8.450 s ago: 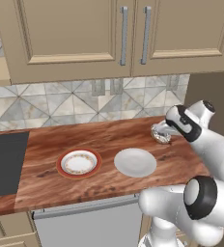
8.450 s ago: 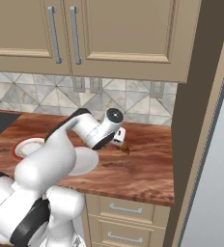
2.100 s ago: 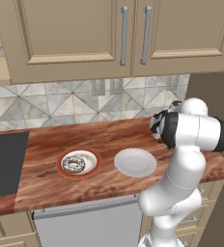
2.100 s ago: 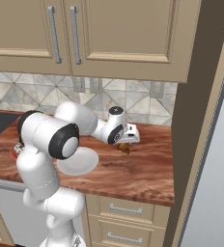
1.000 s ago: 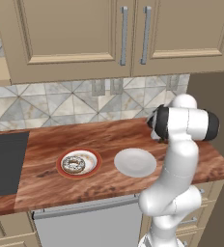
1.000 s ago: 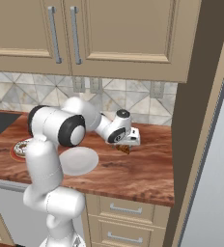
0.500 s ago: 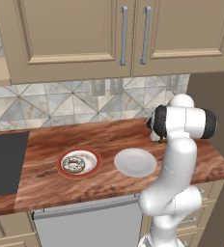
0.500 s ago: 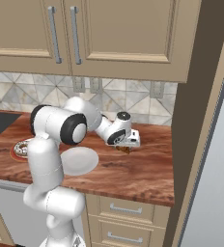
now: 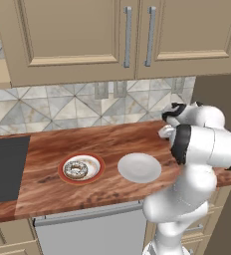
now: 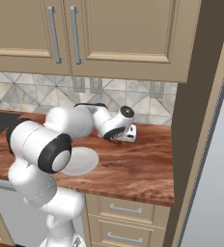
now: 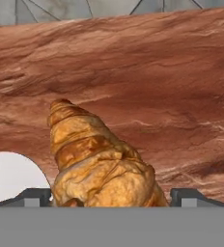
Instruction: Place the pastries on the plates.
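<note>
Nearest my base on the wooden table (image 9: 48, 149) sit the plain plate (image 9: 139, 167) and, to its left, the red-rimmed plate (image 9: 81, 168) with the donut (image 9: 76, 169) on it. Farther back by the tiled wall (image 9: 62, 107), my hand (image 10: 122, 136) is low over the table. The croissant (image 11: 97, 159) lies between its fingers (image 11: 34, 197), which are spread wide; I cannot tell if they touch it.
</note>
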